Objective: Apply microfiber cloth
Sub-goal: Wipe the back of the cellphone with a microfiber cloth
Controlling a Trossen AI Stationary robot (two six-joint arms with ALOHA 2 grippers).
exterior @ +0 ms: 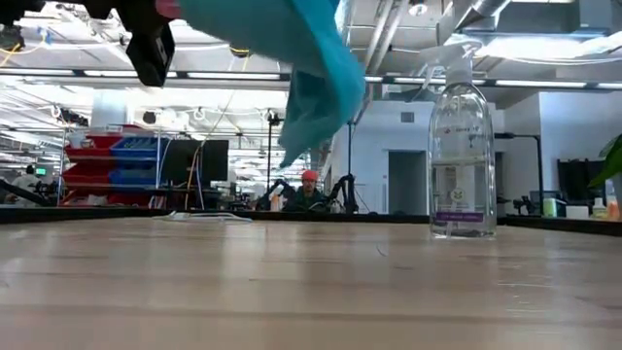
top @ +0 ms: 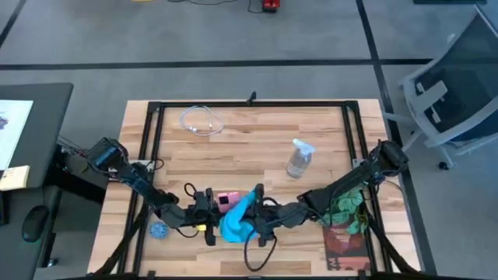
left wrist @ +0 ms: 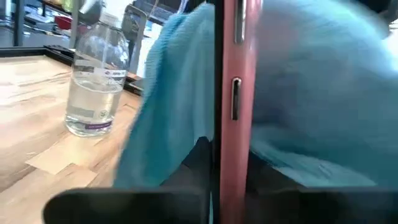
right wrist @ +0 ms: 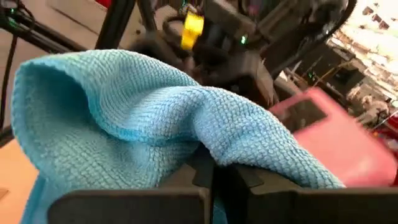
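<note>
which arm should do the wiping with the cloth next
Right. The right gripper already holds the microfiber cloth in its jaws, draped against the pink phone. The left gripper is occupied holding that phone upright, so it likely should just steady it.

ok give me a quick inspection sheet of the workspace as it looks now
surface: wooden table, bare planks in the middle
job's things: blue cloth held up off the table, draped against a pink phone
clutter: spray bottle upright; small blue disc near the front edge; plant and a dark red card at the right front corner
grippers: left gripper holds the phone on edge; right gripper shut on the cloth
cables: white cable coiled at the back left
surroundings: office chair off the right; a person far behind, seated
</note>
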